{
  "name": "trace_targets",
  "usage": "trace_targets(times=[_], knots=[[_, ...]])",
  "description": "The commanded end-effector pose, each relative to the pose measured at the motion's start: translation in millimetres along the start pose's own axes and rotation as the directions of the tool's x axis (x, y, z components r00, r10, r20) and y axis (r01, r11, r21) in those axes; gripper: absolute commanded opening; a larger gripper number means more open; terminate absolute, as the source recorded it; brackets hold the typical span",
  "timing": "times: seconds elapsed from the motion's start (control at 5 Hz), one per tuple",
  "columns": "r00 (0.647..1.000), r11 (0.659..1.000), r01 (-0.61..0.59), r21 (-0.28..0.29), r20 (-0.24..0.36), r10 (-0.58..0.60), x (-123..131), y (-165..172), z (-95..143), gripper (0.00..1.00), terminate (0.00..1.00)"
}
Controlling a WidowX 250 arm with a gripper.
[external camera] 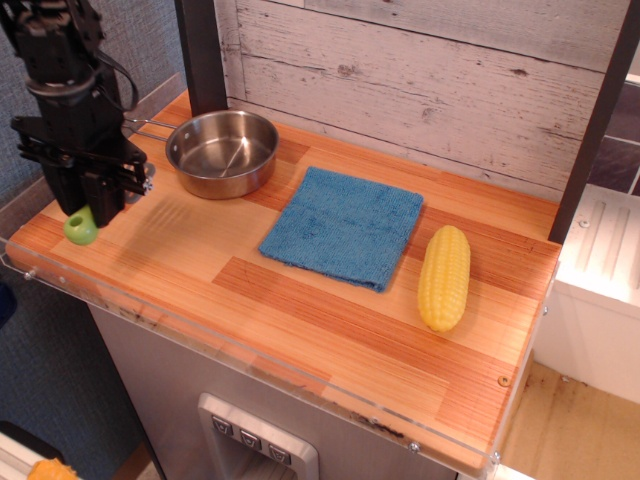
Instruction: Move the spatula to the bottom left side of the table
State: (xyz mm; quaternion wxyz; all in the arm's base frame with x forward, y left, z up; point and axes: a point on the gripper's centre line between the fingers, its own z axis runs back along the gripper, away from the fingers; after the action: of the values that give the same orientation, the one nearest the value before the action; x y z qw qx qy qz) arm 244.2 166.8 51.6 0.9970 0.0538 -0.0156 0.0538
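My black gripper [84, 203] hangs over the near left corner of the striped wooden table [300, 300]. It is shut on the spatula [81, 227]. Only the lime-green handle end with its hole shows below the fingers; the grey blade shows partly behind the gripper, on its right. The handle tip is at or just above the wood near the left rim; I cannot tell whether it touches.
A steel pan [222, 152] with a wire handle stands at the back left, just right of my gripper. A blue cloth [343, 225] lies mid-table. A yellow corn cob [444, 276] lies to its right. A clear acrylic rim [200, 335] runs along the front and left edges.
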Motion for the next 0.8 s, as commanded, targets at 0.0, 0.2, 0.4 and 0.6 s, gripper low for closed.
trace_targets(times=[0.0,0.2,0.4,0.6], knots=[[0.999,0.998,0.044,0.053,0.013,-0.044,17.6,35.2,-6.5,0.0,0.0],[0.996,0.994,0.088,0.066,-0.018,-0.087,23.3,42.4,-13.9,0.0,0.0],[0.995,0.994,0.1,0.052,-0.032,-0.099,22.5,47.7,-20.0,0.0,0.0],[0.991,0.992,0.122,0.032,-0.051,-0.121,21.4,44.7,-24.7,1.0,0.0]])
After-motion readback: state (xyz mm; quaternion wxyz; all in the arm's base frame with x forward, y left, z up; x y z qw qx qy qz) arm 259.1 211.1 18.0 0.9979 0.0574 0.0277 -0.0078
